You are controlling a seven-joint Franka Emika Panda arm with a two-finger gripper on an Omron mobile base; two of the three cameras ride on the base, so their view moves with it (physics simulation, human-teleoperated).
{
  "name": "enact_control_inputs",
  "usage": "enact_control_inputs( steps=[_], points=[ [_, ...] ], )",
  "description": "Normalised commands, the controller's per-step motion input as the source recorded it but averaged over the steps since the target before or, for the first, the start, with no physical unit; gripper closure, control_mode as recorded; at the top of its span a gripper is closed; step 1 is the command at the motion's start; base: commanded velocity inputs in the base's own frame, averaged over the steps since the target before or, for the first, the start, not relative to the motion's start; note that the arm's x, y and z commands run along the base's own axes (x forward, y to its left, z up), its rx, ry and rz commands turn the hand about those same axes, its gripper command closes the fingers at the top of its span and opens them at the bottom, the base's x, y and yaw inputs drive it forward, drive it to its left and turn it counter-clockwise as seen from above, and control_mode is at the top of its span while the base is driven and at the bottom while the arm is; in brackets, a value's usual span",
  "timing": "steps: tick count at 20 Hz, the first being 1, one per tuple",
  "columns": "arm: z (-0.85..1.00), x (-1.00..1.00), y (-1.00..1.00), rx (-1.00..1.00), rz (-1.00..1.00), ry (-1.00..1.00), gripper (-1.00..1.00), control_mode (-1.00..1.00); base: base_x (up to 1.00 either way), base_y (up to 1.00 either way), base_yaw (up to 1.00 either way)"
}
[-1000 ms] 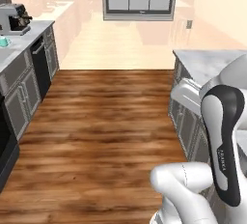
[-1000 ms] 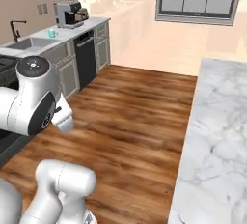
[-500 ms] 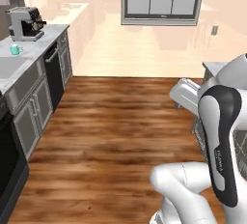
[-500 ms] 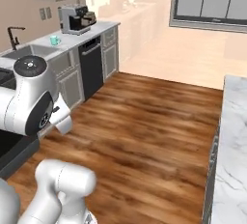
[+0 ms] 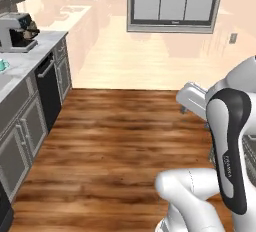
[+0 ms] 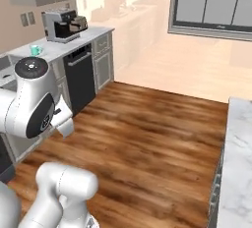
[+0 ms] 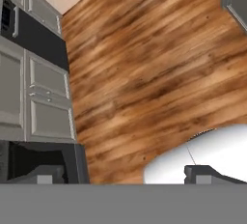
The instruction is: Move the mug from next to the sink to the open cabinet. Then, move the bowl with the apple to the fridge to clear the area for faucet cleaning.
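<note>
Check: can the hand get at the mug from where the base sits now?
Probably not. The mug sits on the far counter near the coffee machine, while the hand points down at bare floor, folded back by the base.

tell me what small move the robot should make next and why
Probably keep driving the base left toward the counter. The mug sits on the marble worktop beside the coffee machine, well out of the arm's reach, and the gripper points down at bare wood floor with nothing between its jaws. Closing that gap comes before any reach.
</note>
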Motion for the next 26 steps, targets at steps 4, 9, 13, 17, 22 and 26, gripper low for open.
enact_control_inputs(
  steps=[4,9,13,17,22,26],
  points=[
    [0.0,0.0,0.0,0.0,0.0,0.0,-1.0,1.0,1.0,-0.03,0.05],
    [0.0,0.0,0.0,0.0,0.0,0.0,-1.0,1.0,1.0,0.0,0.2],
    [0.0,0.0,0.0,0.0,0.0,0.0,-1.0,1.0,1.0,0.0,0.32],
    [0.0,0.0,0.0,0.0,0.0,0.0,-1.0,1.0,1.0,-0.01,0.41],
    [0.0,0.0,0.0,0.0,0.0,0.0,-1.0,1.0,1.0,-0.09,0.5],
    [0.0,0.0,0.0,0.0,0.0,0.0,-1.0,1.0,1.0,-0.11,0.51]
  ],
)
